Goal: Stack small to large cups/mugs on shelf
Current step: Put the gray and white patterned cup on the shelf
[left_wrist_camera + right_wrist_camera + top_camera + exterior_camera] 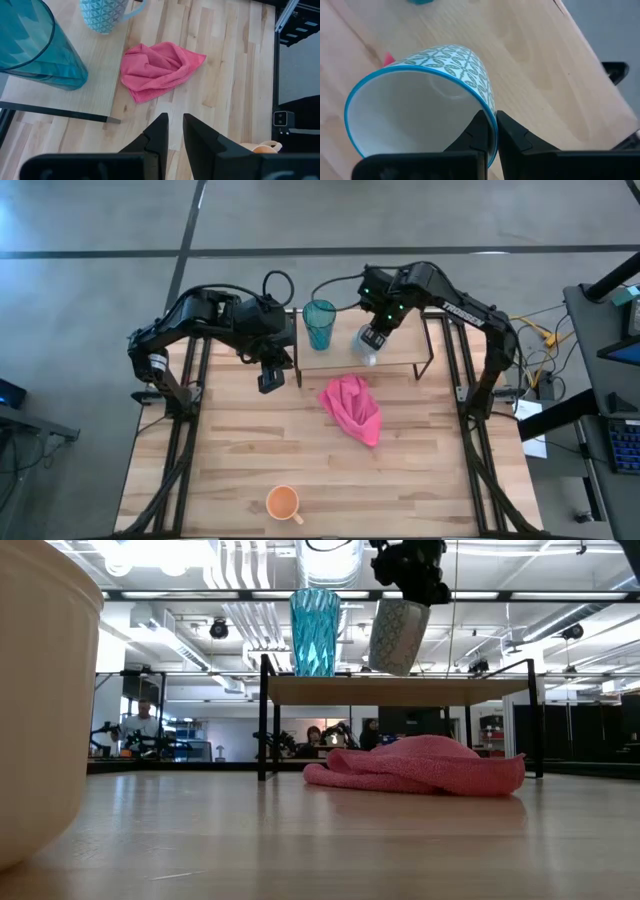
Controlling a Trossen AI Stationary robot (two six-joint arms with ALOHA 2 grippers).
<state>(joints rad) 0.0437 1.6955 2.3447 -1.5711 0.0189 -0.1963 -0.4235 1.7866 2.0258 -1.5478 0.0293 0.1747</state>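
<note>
Worktop (420, 480): pale wood planks; glass-walled lab behind, people seated far back. Shelf (400, 358) is landmark. Teal tumbler (320, 323) upright on shelf's left end. Right gripper (489, 131) pinches white mug (397, 635) by rim, tilted, just above shelf middle. Step: placing mug. Next, probably level and lower it. Pink cloth (352, 408) before shelf. Left gripper (172, 131), slightly parted, beside shelf's left end. Orange mug (284, 503) far off, unstacked.

Cut off by the low view's left edge: a huge blurred cream shape (35, 700), identity unclear. Teal tumbler (30, 45) cropped in the left wrist view. White mug's (420, 100) handle hidden in the right wrist view. Distant people (145, 725) too small to describe.
</note>
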